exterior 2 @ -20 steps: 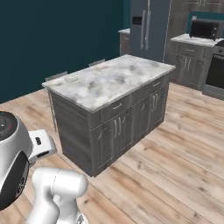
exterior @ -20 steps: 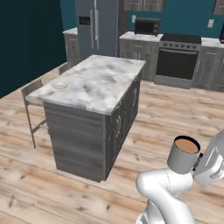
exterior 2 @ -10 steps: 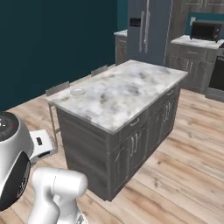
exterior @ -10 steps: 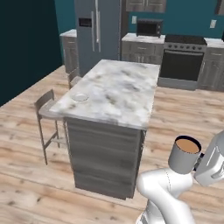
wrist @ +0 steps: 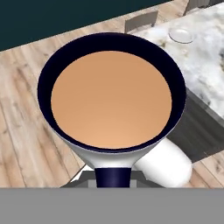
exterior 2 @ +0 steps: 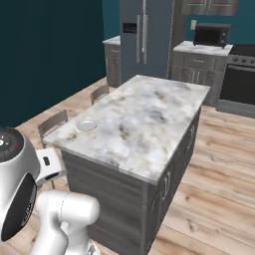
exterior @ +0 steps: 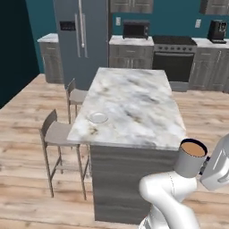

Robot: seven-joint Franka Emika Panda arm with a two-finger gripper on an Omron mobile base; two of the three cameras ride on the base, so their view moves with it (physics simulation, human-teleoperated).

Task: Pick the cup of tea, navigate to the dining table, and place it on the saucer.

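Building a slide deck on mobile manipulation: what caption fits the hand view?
Cup of tea carried upright above the wooden floor, with the saucer waiting on the marbled dining table ahead.

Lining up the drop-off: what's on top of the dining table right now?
On the dining table only the saucer shows, bare, near the corner by the stools. The held cup of tea covers a bit of the near edge.

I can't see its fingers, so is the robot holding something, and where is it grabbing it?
It carries the cup of tea, upright. The hold seems to be at the handle side, but the contact is hidden.
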